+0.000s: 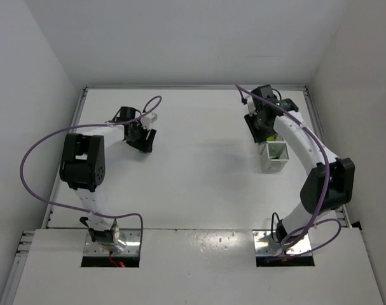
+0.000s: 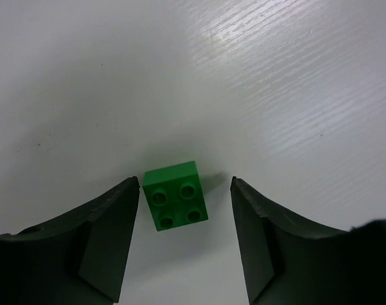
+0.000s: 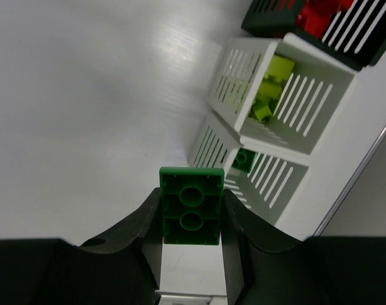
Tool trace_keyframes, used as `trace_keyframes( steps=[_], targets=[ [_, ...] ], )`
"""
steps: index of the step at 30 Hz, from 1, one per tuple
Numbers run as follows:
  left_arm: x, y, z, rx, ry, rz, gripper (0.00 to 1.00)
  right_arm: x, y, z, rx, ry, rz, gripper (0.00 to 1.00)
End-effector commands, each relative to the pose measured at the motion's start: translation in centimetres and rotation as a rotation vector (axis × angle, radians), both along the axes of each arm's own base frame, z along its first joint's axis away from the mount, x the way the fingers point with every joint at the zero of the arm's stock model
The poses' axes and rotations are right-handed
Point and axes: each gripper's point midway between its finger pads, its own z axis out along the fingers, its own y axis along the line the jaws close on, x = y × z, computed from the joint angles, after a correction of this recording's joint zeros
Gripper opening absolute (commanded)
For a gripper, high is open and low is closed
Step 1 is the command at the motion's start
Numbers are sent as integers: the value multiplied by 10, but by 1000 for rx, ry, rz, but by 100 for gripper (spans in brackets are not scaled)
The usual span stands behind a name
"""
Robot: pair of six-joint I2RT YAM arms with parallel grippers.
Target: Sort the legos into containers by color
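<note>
Now, left gripper (image 2: 186, 185): released, jaws astride loose green brick (image 2: 175, 204) on desk (image 2: 275, 95).
Right gripper (image 3: 191, 194): clenched on second green brick (image 3: 191, 216), near white bin (image 3: 269, 184).
Handling: probably light, rigid, slick; pinch flat opposite sides.

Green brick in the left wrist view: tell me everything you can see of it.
The green brick is small, square and glossy, plastic by its look, with four round studs in a two-by-two. It lies flat, studs up, on the white table, slightly skewed, between the dark fingers of the left end effector. One finger is almost at its corner; a clear gap separates the other.
</note>
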Motion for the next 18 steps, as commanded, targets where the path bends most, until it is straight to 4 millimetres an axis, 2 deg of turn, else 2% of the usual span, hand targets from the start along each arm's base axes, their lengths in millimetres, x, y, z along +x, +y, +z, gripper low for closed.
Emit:
trace_keyframes(
  steps=[1,4,8,12,13,18],
  targets=[
    [15,-4,5,32,-45,-1,64,-7,-12,16,38,-31,-11,0],
    [18,-5,8,31,-54,-1,55,-8,-24,15,44,-20,-46,0],
    [5,-3,-3,35,-13,-2,40,-14,-45,5,37,12,-104,0],
    [-4,0,-7,46,9,3,36,-18,-60,-9,39,55,-149,0],
    [-8,0,-11,47,21,2,35,-18,-58,-12,46,66,-146,0],
    [-11,-6,-6,15,15,-15,26,-29,-75,-27,50,120,-197,2]
  ],
)
